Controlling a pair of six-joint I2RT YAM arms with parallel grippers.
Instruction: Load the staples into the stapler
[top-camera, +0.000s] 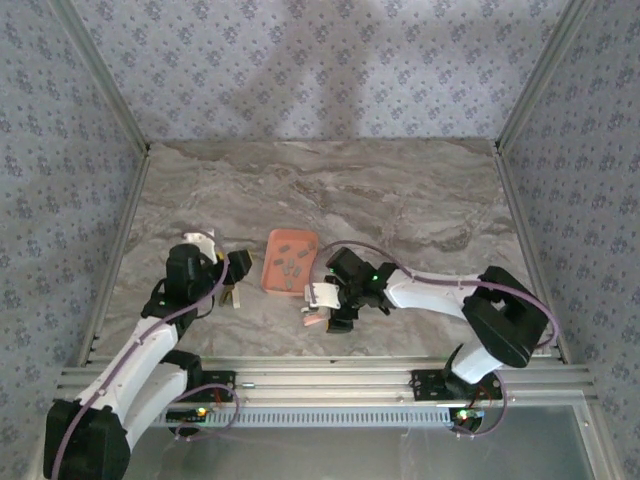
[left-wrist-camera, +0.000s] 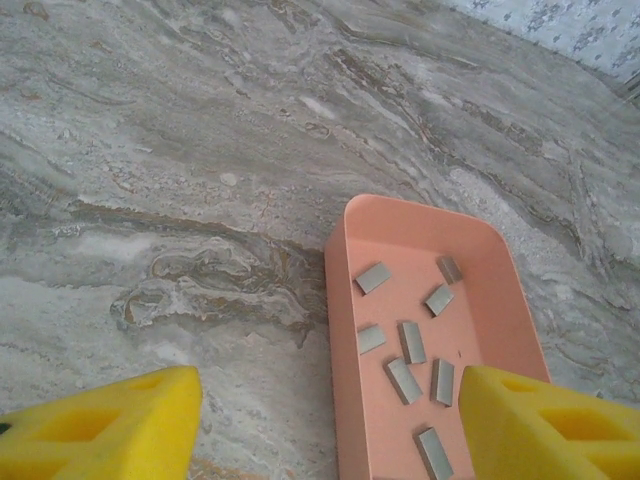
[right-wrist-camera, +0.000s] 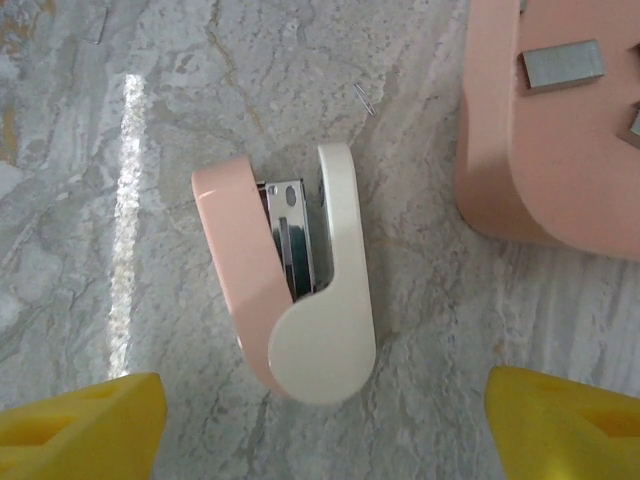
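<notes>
Right wrist: right gripper (right-wrist-camera: 320, 435) open above stapler (right-wrist-camera: 325, 345), tray (right-wrist-camera: 488, 150) of staples (right-wrist-camera: 563, 65) beside; left gripper (left-wrist-camera: 330, 425) open.

Both arms are built of smooth white link shells joined by bulky black joint housings, the left arm (top-camera: 140, 345) and the right arm (top-camera: 430, 292) each carrying a thin lilac cable (top-camera: 212, 386) that loops from base to wrist. Small green lights (top-camera: 372, 268) glow on the right arm's wrist and near both bases. The fingers (left-wrist-camera: 110, 425) of the left pincer (left-wrist-camera: 330, 430) and those of the right pincer (right-wrist-camera: 325, 425) are bright yellow blocks with triangular recesses moulded into them.
</notes>
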